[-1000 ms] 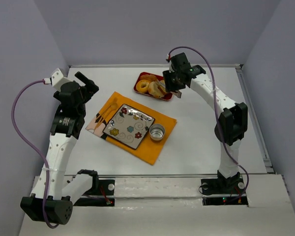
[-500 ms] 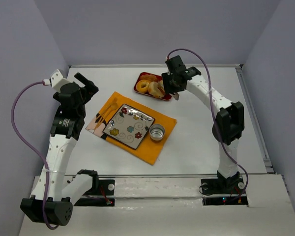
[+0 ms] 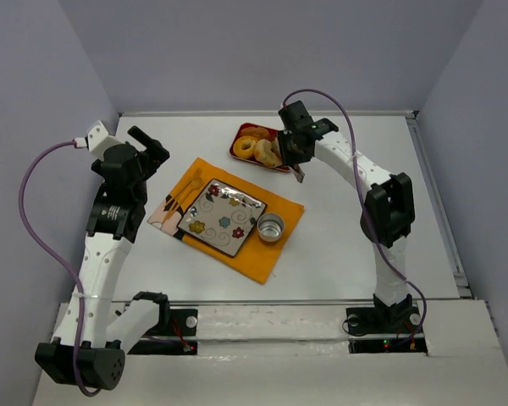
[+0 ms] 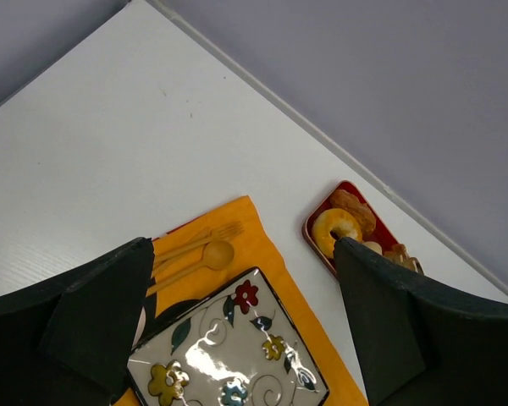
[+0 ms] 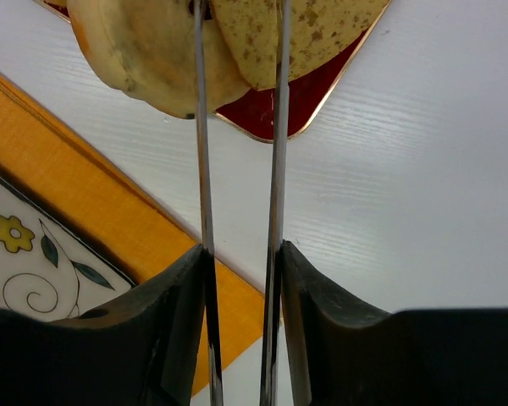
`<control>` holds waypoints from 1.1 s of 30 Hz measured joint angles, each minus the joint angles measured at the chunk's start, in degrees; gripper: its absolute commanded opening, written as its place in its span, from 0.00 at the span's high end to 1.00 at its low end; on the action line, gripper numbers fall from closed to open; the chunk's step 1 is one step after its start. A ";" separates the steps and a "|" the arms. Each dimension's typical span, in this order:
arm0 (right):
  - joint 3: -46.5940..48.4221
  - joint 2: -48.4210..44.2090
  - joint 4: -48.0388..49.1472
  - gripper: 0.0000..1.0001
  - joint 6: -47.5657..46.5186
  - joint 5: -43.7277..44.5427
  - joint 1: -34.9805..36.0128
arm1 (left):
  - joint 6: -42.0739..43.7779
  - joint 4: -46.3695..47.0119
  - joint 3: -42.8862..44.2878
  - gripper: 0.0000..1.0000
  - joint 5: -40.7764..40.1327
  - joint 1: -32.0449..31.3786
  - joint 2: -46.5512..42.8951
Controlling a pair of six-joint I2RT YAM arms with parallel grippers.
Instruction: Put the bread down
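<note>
Here, your right gripper is pressed onto a pair of thin metal tongs, squeezing their two arms close together. The tong tips reach the bread lying in the red tray at the far side of the table; you cannot tell whether they actually pinch a piece. Your left gripper hangs spread wide, holding nothing, above the table to the left of the orange mat, which carries a flowered plate and a metal cup.

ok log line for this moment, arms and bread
left gripper open | right gripper shut on tongs | tips at bread in red tray | flowered plate no bread yet
</note>
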 measured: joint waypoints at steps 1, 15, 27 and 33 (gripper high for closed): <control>0.00 0.00 -0.02 0.71 0.07 0.04 0.02 | 0.00 -0.02 0.00 0.01 -0.02 0.00 -0.13; -0.20 -1.44 0.22 0.93 -1.90 0.26 0.17 | 0.00 0.00 0.00 0.01 -0.09 0.00 -0.81; -7.61 -23.56 10.40 0.93 -15.34 -6.05 8.63 | -0.26 -0.02 0.00 0.01 -0.07 0.00 -0.81; -16.76 -26.93 12.37 0.93 -25.00 -16.46 19.19 | -0.85 -0.04 0.00 0.01 -0.28 0.00 -0.81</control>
